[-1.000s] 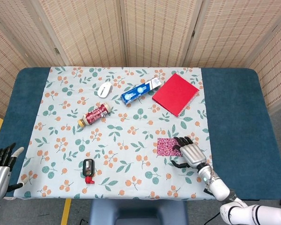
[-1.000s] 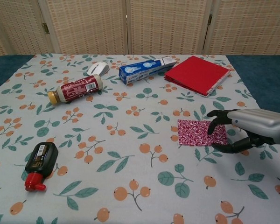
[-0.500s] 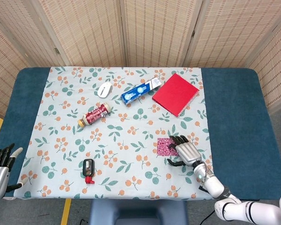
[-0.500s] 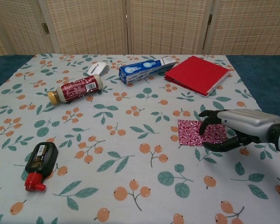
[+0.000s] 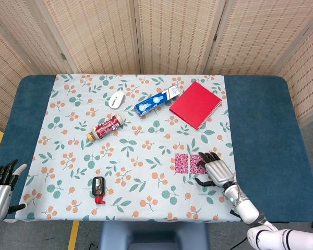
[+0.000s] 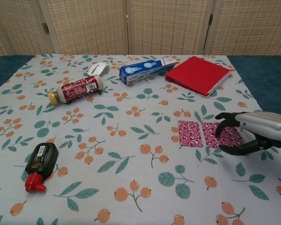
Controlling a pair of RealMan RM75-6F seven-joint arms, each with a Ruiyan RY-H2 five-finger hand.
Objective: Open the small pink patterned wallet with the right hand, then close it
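Wallet lies flat on the bench, opened into two pink patterned halves. Our right hand rests fingers on the half under it, gripping nothing we can see. Opening is still under way; next we slide that half farther right.

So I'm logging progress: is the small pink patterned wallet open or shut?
Open. The small pink patterned wallet lies spread in two flat panels, the right hand resting on the right one.
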